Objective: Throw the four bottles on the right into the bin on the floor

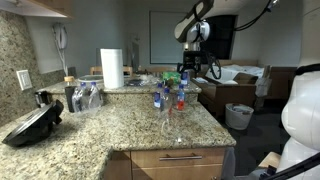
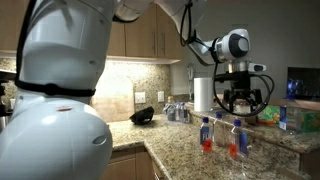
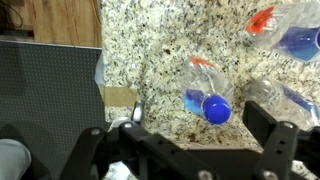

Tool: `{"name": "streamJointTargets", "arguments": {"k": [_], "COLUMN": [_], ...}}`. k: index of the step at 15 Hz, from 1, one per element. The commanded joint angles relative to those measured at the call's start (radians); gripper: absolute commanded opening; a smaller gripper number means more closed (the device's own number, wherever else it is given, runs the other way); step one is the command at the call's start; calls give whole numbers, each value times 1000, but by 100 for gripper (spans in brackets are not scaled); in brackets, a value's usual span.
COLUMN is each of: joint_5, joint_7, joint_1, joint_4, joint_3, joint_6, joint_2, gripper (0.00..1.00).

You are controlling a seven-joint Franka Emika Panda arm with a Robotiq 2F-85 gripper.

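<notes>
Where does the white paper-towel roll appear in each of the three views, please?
Exterior view: the white paper-towel roll stands upright at the counter's back, left of centre.
Exterior view: the roll stands right of centre, at the counter's back.
Wrist view: not in it.
Shared landmark: the speckled granite countertop bearing the small clear plastic bottles.

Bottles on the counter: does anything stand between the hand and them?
Nothing visible does. The open hand hangs above the bottles; in the wrist view the blue-capped bottle shows uncovered, with other clear bottles beside it on the granite.
</notes>
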Motion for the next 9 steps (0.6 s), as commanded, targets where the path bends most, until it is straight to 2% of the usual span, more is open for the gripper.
{"name": "streamJointTargets", "arguments": {"k": [1,9], "joint_5": [7,-28], "joint_7": [-76,-72], "joint_1": [-6,17], "joint_4": [68,124], "joint_3": [7,20], "joint_6": [-43,-77], "joint_2": [70,159], "gripper": [100,100]}}
